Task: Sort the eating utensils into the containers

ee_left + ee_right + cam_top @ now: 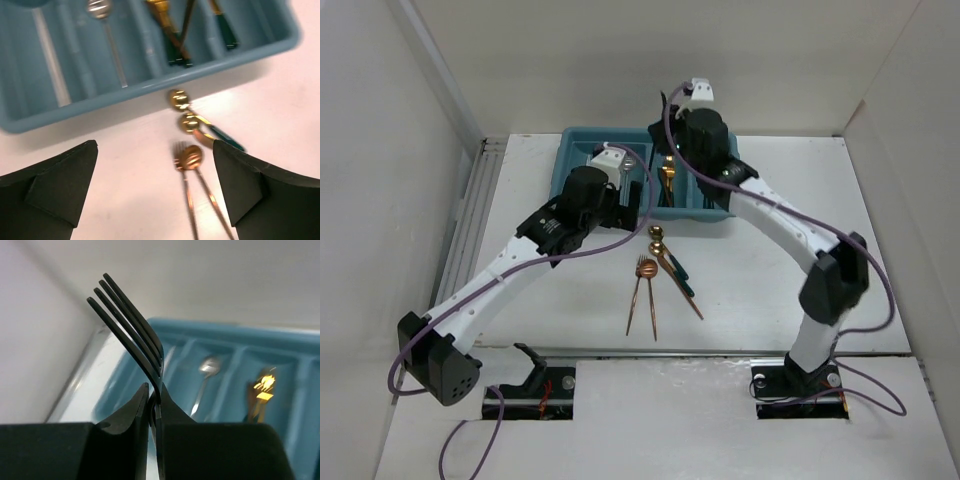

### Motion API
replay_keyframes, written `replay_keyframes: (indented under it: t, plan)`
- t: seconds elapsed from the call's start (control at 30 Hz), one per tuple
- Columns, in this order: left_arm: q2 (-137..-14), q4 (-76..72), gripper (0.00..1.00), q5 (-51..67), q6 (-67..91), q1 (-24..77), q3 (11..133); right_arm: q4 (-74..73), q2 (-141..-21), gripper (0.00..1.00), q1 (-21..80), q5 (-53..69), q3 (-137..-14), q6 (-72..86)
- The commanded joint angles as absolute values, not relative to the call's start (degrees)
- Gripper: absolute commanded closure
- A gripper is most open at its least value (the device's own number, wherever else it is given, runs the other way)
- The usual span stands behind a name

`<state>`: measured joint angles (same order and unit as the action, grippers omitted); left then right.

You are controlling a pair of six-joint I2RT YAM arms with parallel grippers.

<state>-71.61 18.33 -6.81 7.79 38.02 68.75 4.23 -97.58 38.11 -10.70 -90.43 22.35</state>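
Right tool (pixel 152 402) is clamped on a dark fork (pixel 131 325), tines up, seemingly over the far edge of the blue tray (pixel 225 332), whose compartments run near to far. Left tool (pixel 155 150), spread wide and empty, hovers nearer the loose spoons (pixel 190 122) on the table (pixel 125 165).

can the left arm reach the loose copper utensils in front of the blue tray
Probably yes: the open left hand hangs high up by the tray's front edge, behind and left of the loose copper metal utensils on the white table, nothing covering them; the right arm is off over the teal plastic tray.
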Motion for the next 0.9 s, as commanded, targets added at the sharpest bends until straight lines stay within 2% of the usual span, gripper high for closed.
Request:
replay_keyframes:
  t: [0.0, 0.07, 0.2, 0.33, 0.53, 0.57, 0.6, 0.67, 0.87]
  plan:
    - [-71.2, 21.1, 0.00, -17.5, 8.6, 36.6, 69.1, -2.5, -108.1, 1.00, 32.3, -10.3, -103.5, 16.7]
    - [-71.2, 21.6, 0.00, -19.0, 8.6, 36.6, 68.6, -9.7, -113.5, 1.00, 30.9, -9.6, -113.1, 15.8]
    - [-71.2, 22.2, 0.00, -19.6, 8.6, 34.5, 67.2, -18.6, -125.5, 1.00, 28.8, -9.1, -124.3, 14.3]
    - [-72.3, 22.2, 0.00, -19.0, 8.6, 33.0, 67.2, -19.3, -131.1, 1.00, 28.3, -6.4, -125.4, 14.3]
    - [-73.6, 23.3, 0.00, -17.3, 8.7, 31.7, 66.7, -20.9, -131.1, 0.98, 28.3, -6.9, -121.2, 15.6]
    - [-73.6, 23.8, 0.00, -16.7, 8.7, 31.7, 66.7, -21.4, -131.7, 0.84, 27.8, -6.9, -121.2, 16.1]
    - [-73.6, 23.8, 0.00, -16.7, 8.7, 31.2, 66.7, -21.4, -131.7, 0.76, 27.8, -6.9, -121.2, 16.1]
    - [-74.1, 23.8, 0.00, -16.2, 8.7, 31.2, 66.7, -22.9, -131.1, 0.44, 27.8, -7.5, -121.2, 16.1]
    - [-74.6, 24.3, 0.00, -17.0, 8.7, 31.2, 67.2, -23.0, -122.2, 0.38, 27.8, -12.2, -118.1, 14.6]
